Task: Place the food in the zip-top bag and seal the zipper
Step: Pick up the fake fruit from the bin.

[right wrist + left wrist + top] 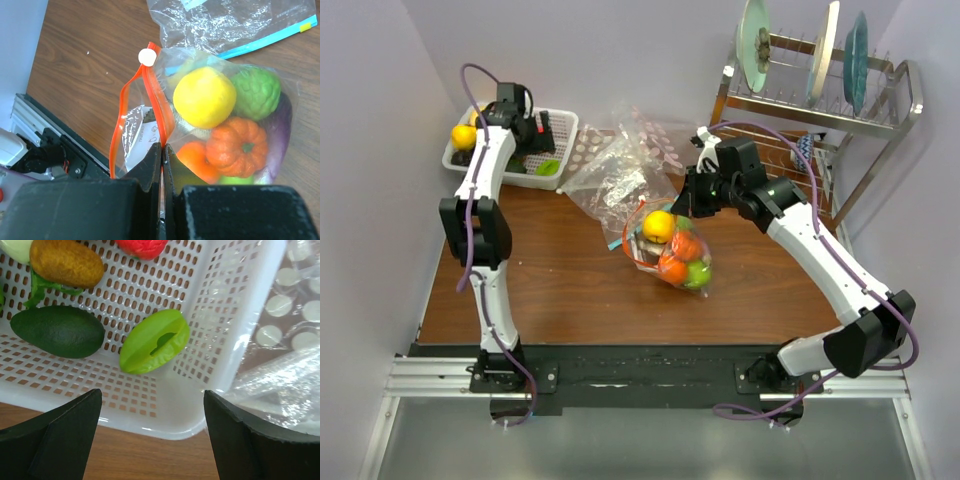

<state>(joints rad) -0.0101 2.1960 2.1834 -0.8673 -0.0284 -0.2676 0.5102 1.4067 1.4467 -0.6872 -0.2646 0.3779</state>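
A: Where is the bag [672, 252] to be found?
B: Near the middle of the desk [570, 290], with food [204, 97] packed inside — yellow, green, orange and purple pieces are seen through it. The zipper [154, 95] is seen gaping.
A: And the end effectors?
B: The right end effector [162, 150] is pinched shut on the bag's mouth, at the zipper. The left end effector [152, 397] is spread wide over the basket's [170, 417] near corner, nothing held — more food lies in it.

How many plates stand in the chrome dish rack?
3: a pale green plate at left, a cream plate in the middle, a teal plate at right; none seems hidden.
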